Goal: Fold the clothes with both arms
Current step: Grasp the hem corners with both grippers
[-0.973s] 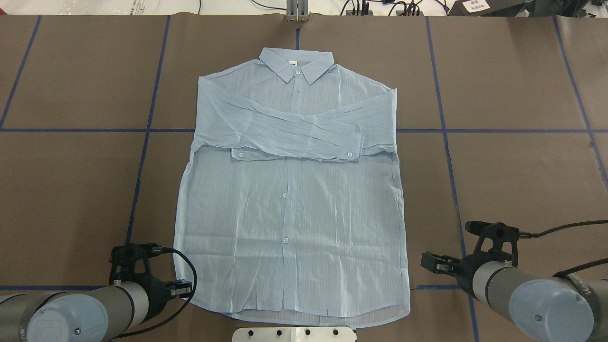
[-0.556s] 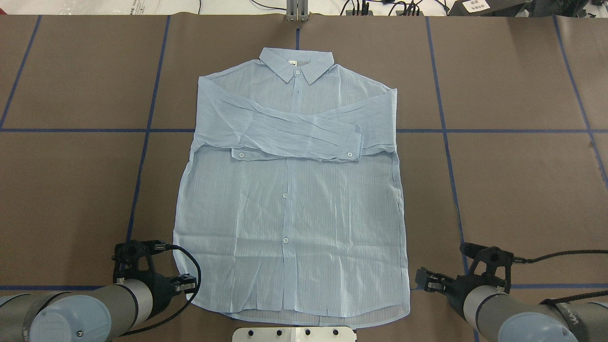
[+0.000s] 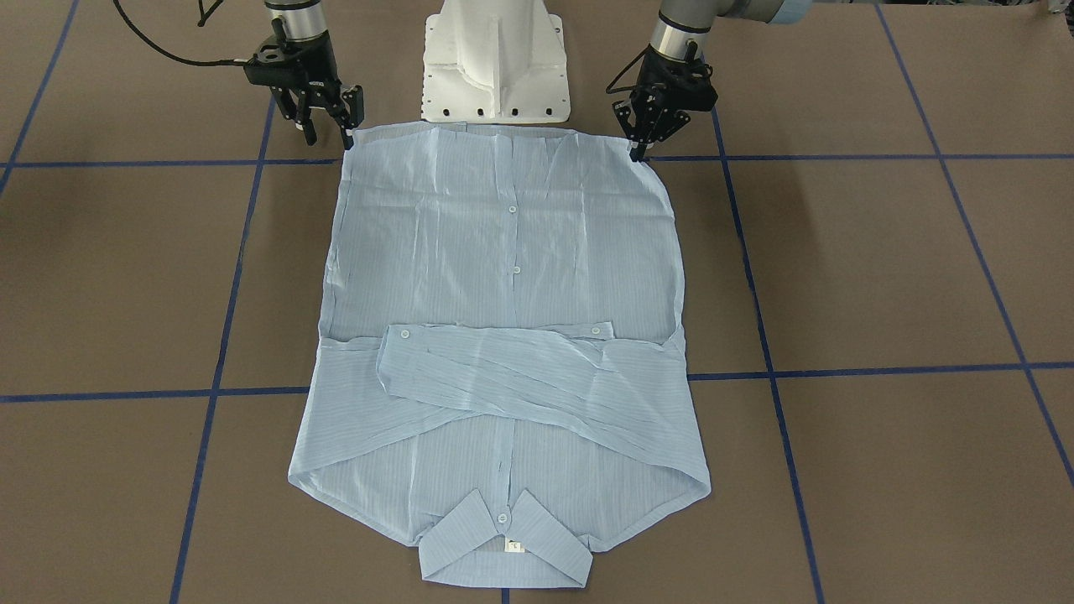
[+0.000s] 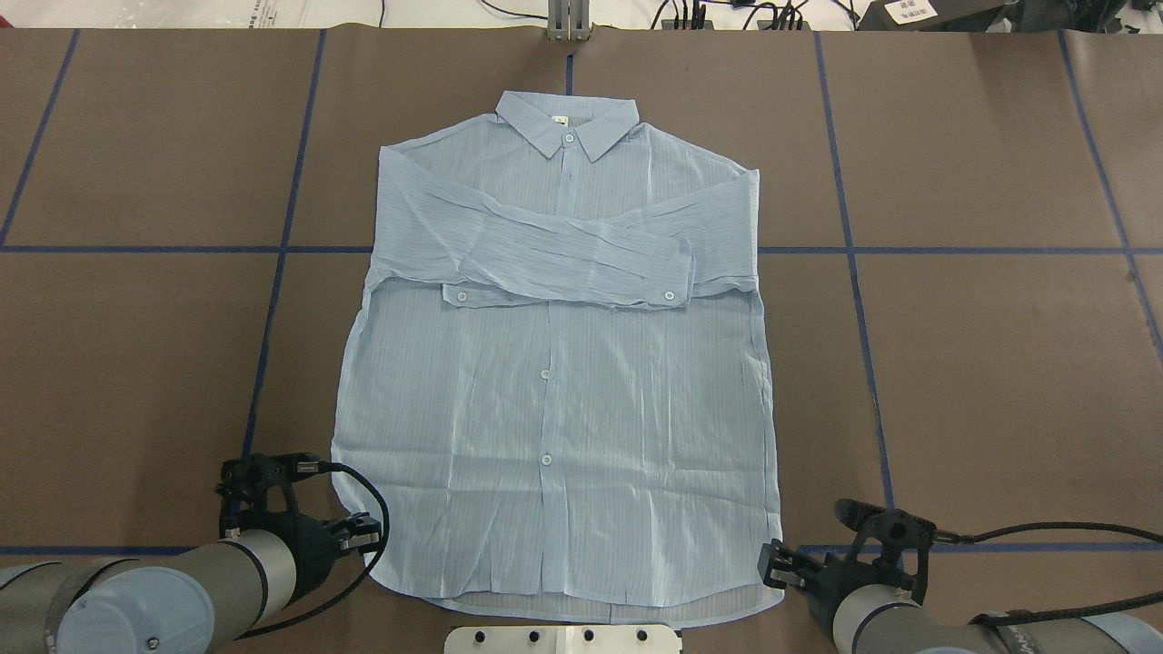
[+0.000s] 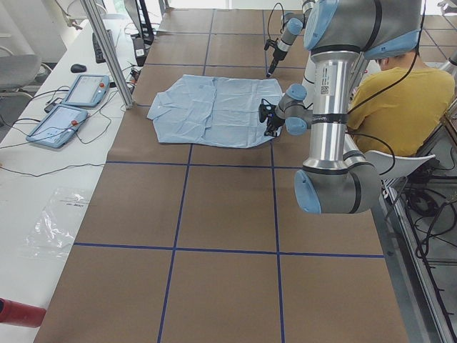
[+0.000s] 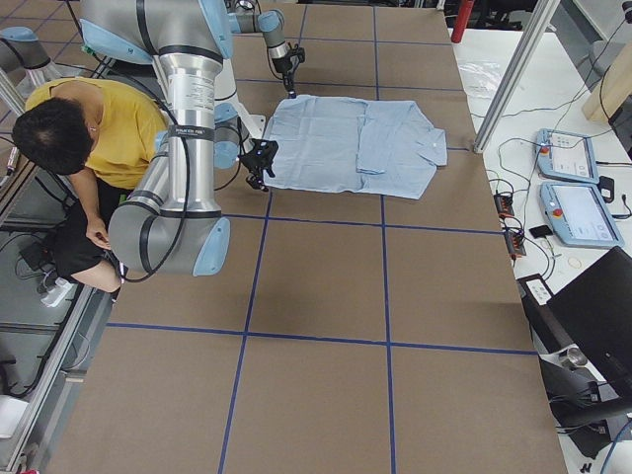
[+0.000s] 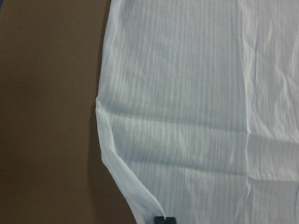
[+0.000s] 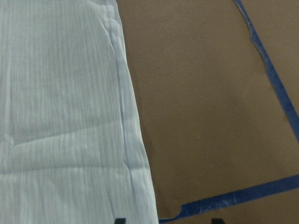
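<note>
The pale blue shirt (image 4: 563, 409) lies flat and buttoned, collar at the far side, both sleeves folded across the chest. My left gripper (image 4: 362, 534) is low at the hem's left corner. In the left wrist view its fingertips (image 7: 164, 219) sit together on the fabric edge, which rises in a small ridge, so it looks shut on the shirt. My right gripper (image 4: 772, 563) is at the hem's right corner. It is open, its fingertips (image 8: 120, 220) wide apart astride the shirt's side edge. In the front-facing view the left gripper (image 3: 639, 151) and right gripper (image 3: 329, 134) flank the hem.
The white pedestal base (image 3: 495, 67) stands just behind the hem. Blue tape lines cross the brown table (image 4: 999, 363). A person in a yellow top (image 5: 407, 100) sits behind the robot. Two teach pendants (image 5: 71, 107) lie on the far side bench.
My right gripper has come down and leftward from beside the shirt to the hem's right corner. The left gripper has edged slightly toward the hem's left corner. The shirt has hardly shifted.
</note>
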{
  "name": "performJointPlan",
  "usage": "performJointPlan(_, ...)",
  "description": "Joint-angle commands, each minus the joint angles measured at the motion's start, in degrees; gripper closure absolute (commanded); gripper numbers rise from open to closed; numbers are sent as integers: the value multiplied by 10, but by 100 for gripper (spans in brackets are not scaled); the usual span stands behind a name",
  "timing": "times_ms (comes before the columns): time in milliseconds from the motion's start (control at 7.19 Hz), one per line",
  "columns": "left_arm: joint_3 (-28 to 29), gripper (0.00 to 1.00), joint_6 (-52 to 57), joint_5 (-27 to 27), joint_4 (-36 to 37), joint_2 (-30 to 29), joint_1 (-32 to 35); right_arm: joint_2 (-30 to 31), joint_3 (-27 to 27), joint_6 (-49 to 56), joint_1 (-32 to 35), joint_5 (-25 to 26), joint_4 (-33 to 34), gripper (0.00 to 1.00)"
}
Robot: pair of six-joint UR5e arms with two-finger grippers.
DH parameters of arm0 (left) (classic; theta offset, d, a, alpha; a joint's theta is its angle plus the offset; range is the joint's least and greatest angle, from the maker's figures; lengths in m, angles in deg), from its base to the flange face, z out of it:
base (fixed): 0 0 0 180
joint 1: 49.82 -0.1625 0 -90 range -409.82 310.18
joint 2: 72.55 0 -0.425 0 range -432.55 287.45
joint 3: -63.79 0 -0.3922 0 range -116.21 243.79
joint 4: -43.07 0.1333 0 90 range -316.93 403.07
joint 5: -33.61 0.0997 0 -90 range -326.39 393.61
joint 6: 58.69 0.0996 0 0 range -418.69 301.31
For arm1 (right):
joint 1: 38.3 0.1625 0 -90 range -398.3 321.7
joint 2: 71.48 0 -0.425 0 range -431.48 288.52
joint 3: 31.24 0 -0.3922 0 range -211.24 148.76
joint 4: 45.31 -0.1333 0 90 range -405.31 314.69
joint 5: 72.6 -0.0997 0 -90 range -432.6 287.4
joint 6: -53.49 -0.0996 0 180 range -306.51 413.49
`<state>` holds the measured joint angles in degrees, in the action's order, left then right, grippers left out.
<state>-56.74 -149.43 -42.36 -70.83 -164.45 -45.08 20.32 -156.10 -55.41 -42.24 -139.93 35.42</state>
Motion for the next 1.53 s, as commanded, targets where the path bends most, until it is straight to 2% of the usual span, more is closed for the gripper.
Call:
performJointPlan(0, -6, 100, 1, 7, 0, 1, 0, -36, 22, -17, -12, 7, 33, 37)
performJointPlan(139, -7, 100, 1, 8, 0, 1, 0, -34, 23, -17, -15, 10, 34, 38)
performJointPlan(417, -8, 100, 1, 8, 0, 0, 0, -34, 22, -17, -22, 14, 34, 50)
performJointPlan(973, -9, 100, 2, 8, 1, 1, 2, -32, 22, -18, -43, 22, 36, 58)
performJointPlan(1112, -11, 100, 2, 8, 1, 1, 2, -31, 22, -18, -43, 22, 36, 73)
performJointPlan(1251, -11, 100, 2, 8, 0, 1, 2, -31, 22, -18, -42, 22, 36, 100)
performJointPlan(1390, -14, 100, 2, 7, 1, 1, 1, -30, 22, -18, -41, 25, 37, 100)
